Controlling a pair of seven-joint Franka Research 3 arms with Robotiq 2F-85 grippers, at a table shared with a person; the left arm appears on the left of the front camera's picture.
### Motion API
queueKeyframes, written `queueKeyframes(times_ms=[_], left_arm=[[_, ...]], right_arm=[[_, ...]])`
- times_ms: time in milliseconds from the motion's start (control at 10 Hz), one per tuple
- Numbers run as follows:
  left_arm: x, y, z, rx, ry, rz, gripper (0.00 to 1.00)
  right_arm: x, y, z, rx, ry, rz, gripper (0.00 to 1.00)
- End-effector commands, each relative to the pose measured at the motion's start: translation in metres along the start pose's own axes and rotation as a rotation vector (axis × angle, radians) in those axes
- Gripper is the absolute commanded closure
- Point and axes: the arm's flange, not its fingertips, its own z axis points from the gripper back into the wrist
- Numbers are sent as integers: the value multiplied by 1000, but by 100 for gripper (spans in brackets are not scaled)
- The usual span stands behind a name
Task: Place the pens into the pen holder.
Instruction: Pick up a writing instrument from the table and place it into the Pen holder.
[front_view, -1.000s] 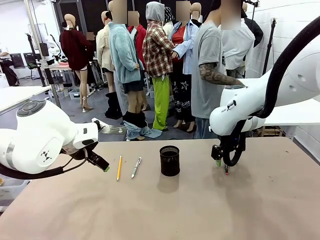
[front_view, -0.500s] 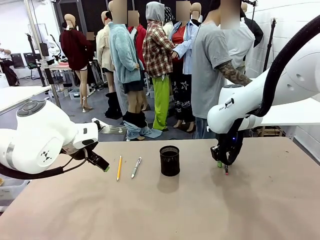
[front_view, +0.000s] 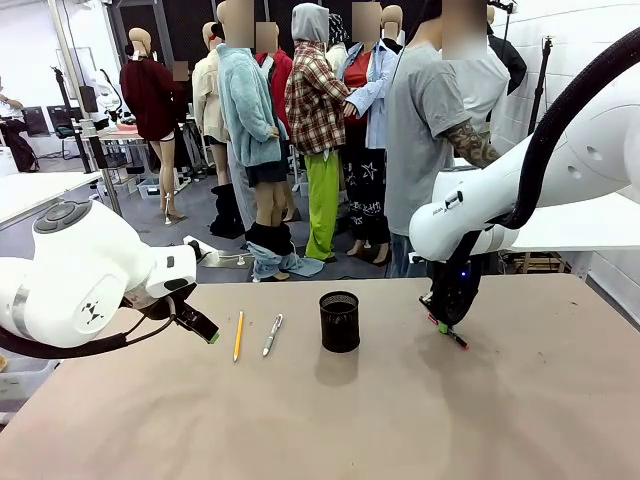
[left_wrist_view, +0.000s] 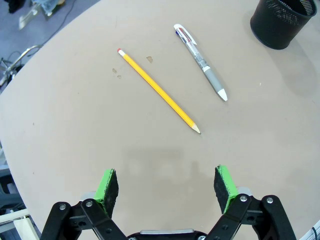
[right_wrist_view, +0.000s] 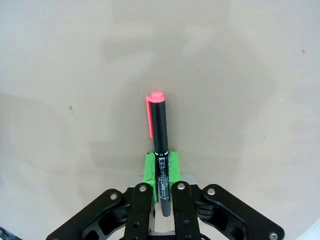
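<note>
Dark pen (right_wrist_view: 159, 125): clenched in right gripper (right_wrist_view: 161, 161); flat on the table a second ago, now turned. Carry to holder (front_view: 339, 322) likely starting. Left gripper (left_wrist_view: 166, 182) gapes, empty.

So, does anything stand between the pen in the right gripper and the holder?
Nothing visible does. The right gripper holds the dark pen to the right of the holder, with just table surface between them.

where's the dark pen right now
The dark pen is clamped in the right gripper, red cap sticking out, low over the table, right of the pen holder in the front view.
</note>
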Motion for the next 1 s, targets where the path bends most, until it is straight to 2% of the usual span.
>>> queueKeyframes(times_ms=[0,200,600,800,900], left_arm=[[0,1,1,0,-2,3,0],[0,1,1,0,-2,3,0],[0,1,1,0,-2,3,0],[0,1,1,0,-2,3,0],[0,1,1,0,-2,3,0]], right_arm=[[2,4,8,42,-10,90,100],[-4,13,32,83,-100,162,100],[-26,19,89,363,-439,362,100],[-28,35,105,502,-586,500,100],[-30,41,112,534,-640,522,100]])
